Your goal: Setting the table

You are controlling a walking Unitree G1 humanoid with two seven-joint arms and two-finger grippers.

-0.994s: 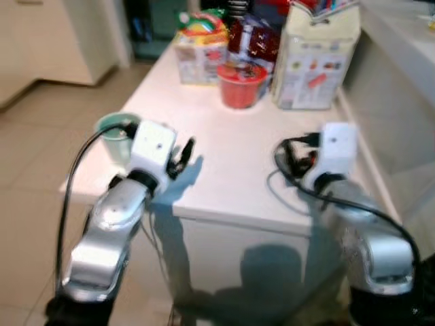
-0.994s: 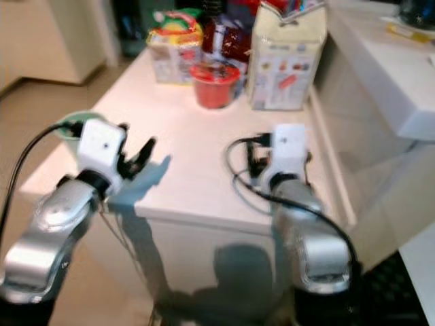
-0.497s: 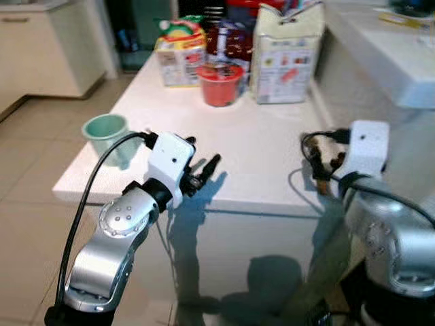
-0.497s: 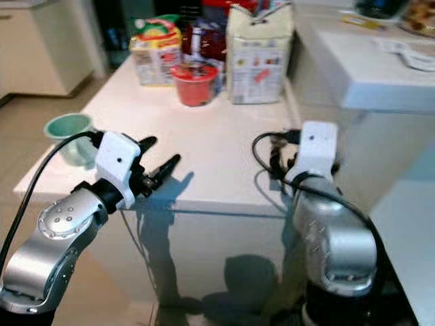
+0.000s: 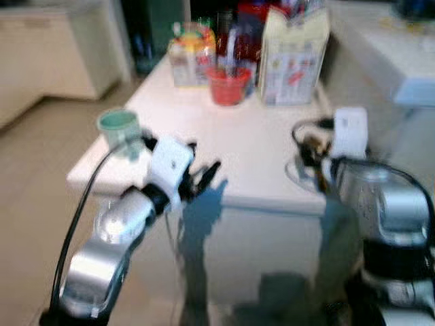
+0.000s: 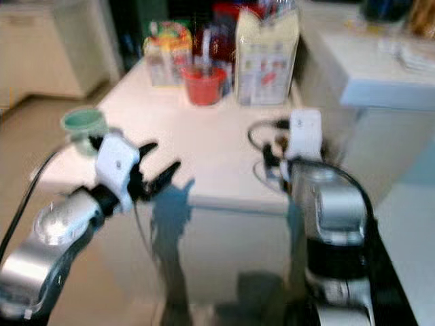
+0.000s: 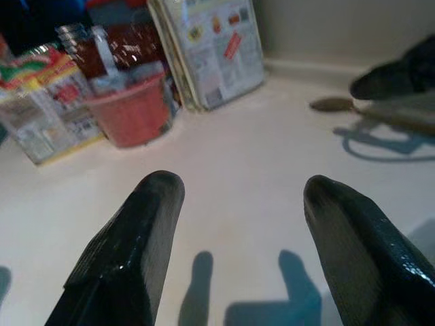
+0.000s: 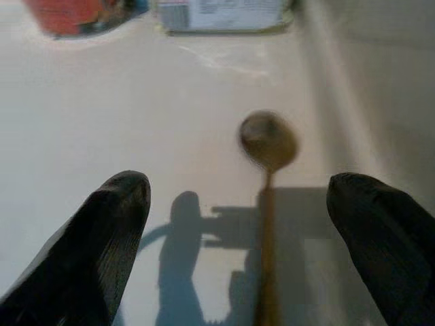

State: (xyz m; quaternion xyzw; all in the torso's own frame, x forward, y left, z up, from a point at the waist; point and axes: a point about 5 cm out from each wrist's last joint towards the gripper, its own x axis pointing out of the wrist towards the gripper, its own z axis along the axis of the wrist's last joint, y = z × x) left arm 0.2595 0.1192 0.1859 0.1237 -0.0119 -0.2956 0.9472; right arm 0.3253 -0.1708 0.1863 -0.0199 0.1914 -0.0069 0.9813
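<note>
While the head views are blurred, you can still read the layout below.

Head views, bench (image 5: 258, 156): white; both arms reach over its near edge.
Head views, left tool (image 5: 204, 178): spread wide, over the near edge of the bench.
Head views, green cup (image 5: 119, 129): you see it just to the outer left of the left tool, near the corner of the bench.
Head views, right tool (image 6: 272, 155): at the right side of the bench.
Head views, red cup (image 5: 228, 85): far ahead of both tools, among boxes and cartons.

Left wrist view, fingers (image 7: 132, 251): wide apart, holding nothing; the red cup and a carton (image 7: 207, 47) stand ahead.

Right wrist view, spoon (image 8: 267, 170): it lies on the bench between your right tool's widely spread fingers (image 8: 102, 234), bowl pointing away, untouched.
</note>
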